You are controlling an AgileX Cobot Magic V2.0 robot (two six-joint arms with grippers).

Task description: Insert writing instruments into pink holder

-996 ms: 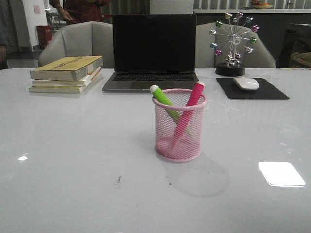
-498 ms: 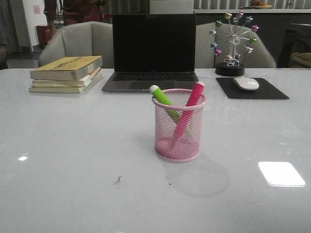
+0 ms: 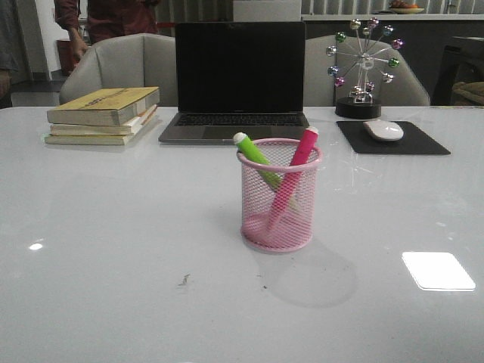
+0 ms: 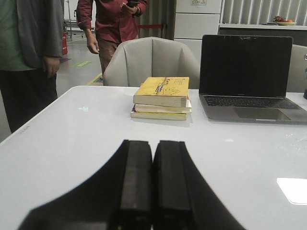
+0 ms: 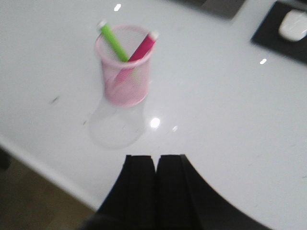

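1. the pink holder (image 3: 277, 195) stands upright on the white table (image 3: 113, 249), a little right of centre in the front view, its rolled rim open upward.
2. both writing instruments sit inside it, crossed like an x, their lower ends down at the base.
3. the green highlighter (image 3: 255, 157) leans with its long axis running from the base up to the upper left; its whitish tip pokes over the left side of the rim.
4. the pink highlighter (image 3: 296, 168) slants the opposite way, its capped end rising past the right side of the rim.
5. the left gripper (image 4: 152, 179) has its black fingers pressed together, nothing between them, low in the left wrist view.
6. the right gripper (image 5: 156, 184) is likewise closed and empty, well apart from the holder.
7. behind the holder in the front view: a laptop (image 3: 238, 79) at upper centre, stacked books (image 3: 104, 115) at upper left, a mouse (image 3: 383, 130) on a black pad (image 3: 423, 142) at upper right.
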